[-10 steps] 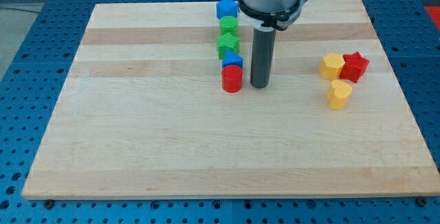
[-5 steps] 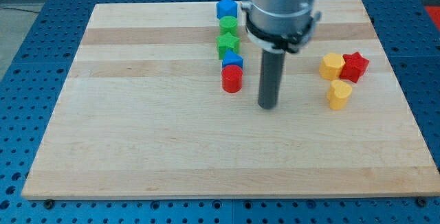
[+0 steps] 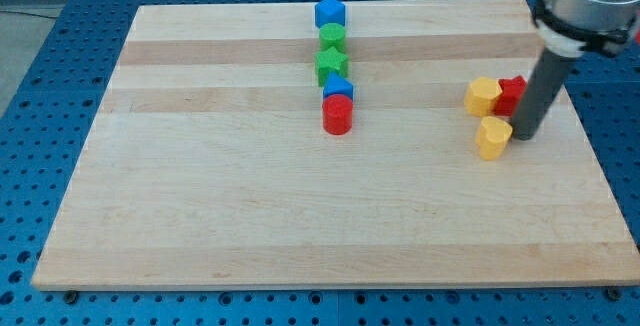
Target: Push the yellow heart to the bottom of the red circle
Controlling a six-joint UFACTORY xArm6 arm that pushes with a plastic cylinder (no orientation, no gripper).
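Now my tip (image 3: 523, 134) is set just right of the yellow heart (image 3: 492, 137), holding nothing; the red circle (image 3: 338, 116) lies well left on the counter (image 3: 250, 216).

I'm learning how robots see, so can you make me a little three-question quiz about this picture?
1. True or false: my tip is at the view's right of the yellow heart.
2. Which block sits directly above the red circle? A green star B blue block C red star
3. Fill in: the yellow hexagon touches the red ____.

Key: 1 true; 2 B; 3 star.
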